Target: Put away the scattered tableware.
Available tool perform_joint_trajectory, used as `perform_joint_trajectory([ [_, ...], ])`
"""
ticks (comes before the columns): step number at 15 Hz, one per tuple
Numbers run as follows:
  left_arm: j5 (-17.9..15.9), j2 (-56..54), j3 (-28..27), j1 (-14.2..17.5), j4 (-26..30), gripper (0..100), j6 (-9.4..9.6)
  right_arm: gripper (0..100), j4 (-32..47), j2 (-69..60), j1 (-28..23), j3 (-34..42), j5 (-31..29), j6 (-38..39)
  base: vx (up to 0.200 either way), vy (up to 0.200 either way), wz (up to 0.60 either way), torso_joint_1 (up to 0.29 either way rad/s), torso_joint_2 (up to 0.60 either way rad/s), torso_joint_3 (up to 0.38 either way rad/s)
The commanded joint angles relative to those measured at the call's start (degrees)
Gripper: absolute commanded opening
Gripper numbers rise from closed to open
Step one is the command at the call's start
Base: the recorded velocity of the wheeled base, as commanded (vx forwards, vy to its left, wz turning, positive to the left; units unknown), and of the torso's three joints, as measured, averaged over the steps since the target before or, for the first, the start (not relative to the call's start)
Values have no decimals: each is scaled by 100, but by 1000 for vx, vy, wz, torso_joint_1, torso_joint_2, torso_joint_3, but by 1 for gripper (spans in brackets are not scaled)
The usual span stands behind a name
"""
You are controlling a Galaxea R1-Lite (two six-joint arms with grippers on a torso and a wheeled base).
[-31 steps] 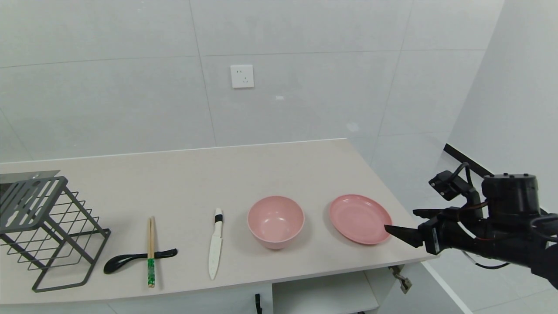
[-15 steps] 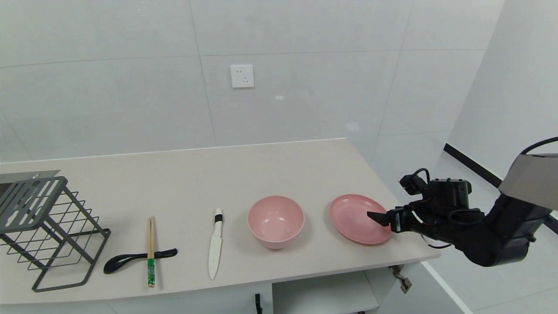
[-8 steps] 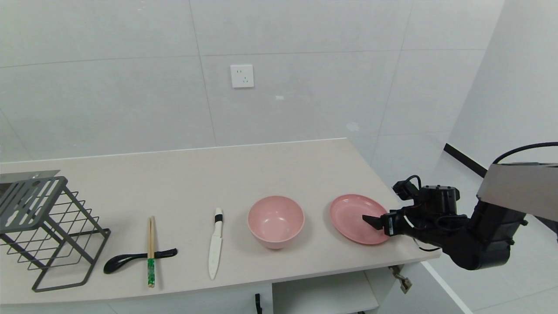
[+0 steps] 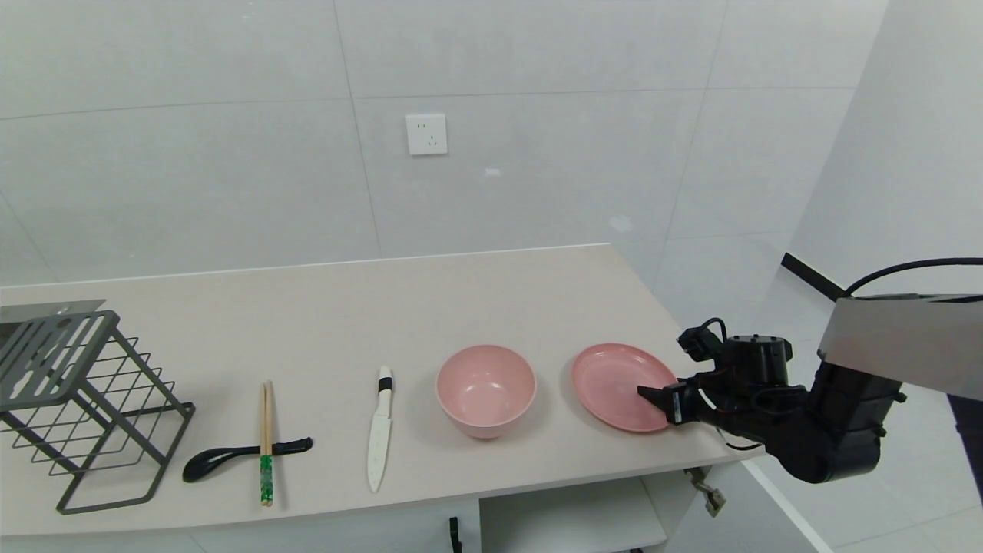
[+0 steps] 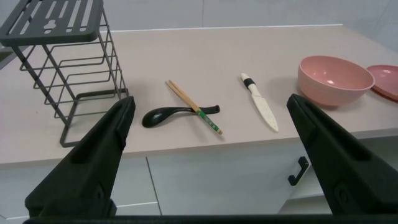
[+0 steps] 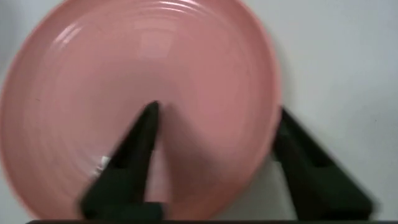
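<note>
Okay, quick one. The pink plate (image 4: 614, 384) sits flat on the counter (image 4: 384, 307) near its right end, just beside the pink bowl (image 4: 485, 388) but not touching it. Your right gripper (image 4: 649, 395) is low at the plate's right rim, jaws partly open and closing. In the right wrist view the right gripper (image 6: 217, 112) straddles the rim of the plate (image 6: 155, 62): of its fingers (image 6: 130, 162), one is over the well and the other is just outside the edge. Nothing is pinched yet.

Handling guess: the plate looks like light, stiff plastic, smooth and glossy, so probably slippery. It's shallow with a thin raised lip, and that lip is the only real hold. Take it at the right rim where you already are, and get the outer finger under the lip before closing fully. It'll likely skate across the counter if nudged sideways, and droop from a one-edge pinch, so bite deep.

The left gripper (image 5: 210, 102) hangs back off the counter's front edge, jaws wide apart, holding nothing. Not yet put away, further left: the knife (image 4: 380, 438), the chopsticks (image 4: 266, 442) lying across the black spoon (image 4: 230, 457), and the wire rack (image 4: 77, 399) at the far left end.
</note>
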Motion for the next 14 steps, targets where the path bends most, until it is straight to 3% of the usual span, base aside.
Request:
perform_joint_trajectory([
  [1,0,7,0,0,2,100,-4,0,28,172,-53,-43,-168,27,0,0,0,0,0,0],
  [5,0,7,0,0,-7,100,-4,0,-244,-100,-273,-131,-292,423,0,0,0,0,0,0],
  [8,0,7,0,0,2,100,-4,0,-798,-443,61,-122,-230,1812,0,0,0,0,0,0],
  [10,0,7,0,0,-7,100,-4,0,-1053,-645,193,-43,-239,2304,0,0,0,0,0,0],
  [14,-8,7,0,0,2,100,5,0,-2011,-935,202,511,-256,2532,0,0,0,0,0,0],
])
